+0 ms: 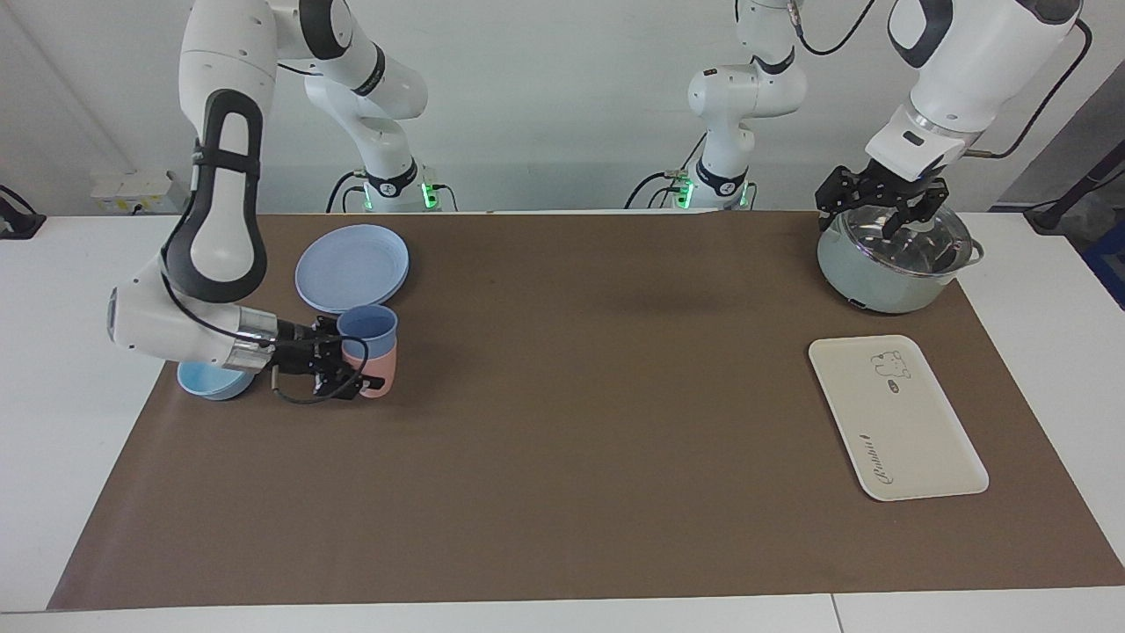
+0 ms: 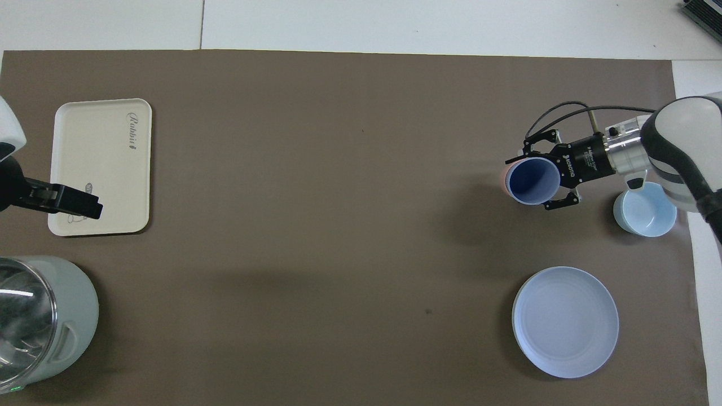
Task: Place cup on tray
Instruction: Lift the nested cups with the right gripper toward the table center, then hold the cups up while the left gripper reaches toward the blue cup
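Observation:
The periwinkle-blue cup [image 1: 367, 327] sits on top of a salmon-pink cup [image 1: 384, 374] at the right arm's end of the table; it also shows in the overhead view [image 2: 533, 180]. My right gripper [image 1: 356, 356] reaches in sideways, with one finger on each side of the pink cup, shut on it [image 2: 536, 179]. The cream tray [image 1: 896, 418] lies flat and bare at the left arm's end, also in the overhead view [image 2: 101, 152]. My left gripper [image 1: 881, 215] hangs open and empty above the tray.
A grey pot with a glass lid [image 1: 888, 281] stands nearer to the robots than the tray. A round blue plate [image 1: 352, 266] lies nearer to the robots than the cups. A light-blue bowl [image 1: 211, 380] sits under the right arm's wrist.

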You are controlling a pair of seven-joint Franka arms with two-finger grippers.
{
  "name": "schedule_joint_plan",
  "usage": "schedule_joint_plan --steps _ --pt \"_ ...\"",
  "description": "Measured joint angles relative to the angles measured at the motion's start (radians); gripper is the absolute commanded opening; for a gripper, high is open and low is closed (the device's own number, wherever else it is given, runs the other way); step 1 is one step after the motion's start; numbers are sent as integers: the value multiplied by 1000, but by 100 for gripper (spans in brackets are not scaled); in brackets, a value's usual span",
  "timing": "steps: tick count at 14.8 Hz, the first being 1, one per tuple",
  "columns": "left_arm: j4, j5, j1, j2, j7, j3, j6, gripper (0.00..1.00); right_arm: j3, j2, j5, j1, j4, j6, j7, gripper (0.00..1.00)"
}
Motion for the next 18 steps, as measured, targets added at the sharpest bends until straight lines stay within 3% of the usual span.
schedule_joint_plan --steps 4,11,14,18 --pt "0 0 0 0 0 0 0 100 1 -87 0 136 -35 52 181 0" --pt "0 1 1 0 -11 5 11 100 5 -122 0 323 -34 214 487 0" --pt "-9 0 -25 -1 -180 0 103 100 6 -129 0 383 -19 249 563 0" --pt "-72 -51 -138 -2 -515 -10 286 100 7 -175 0 444 9 250 620 0"
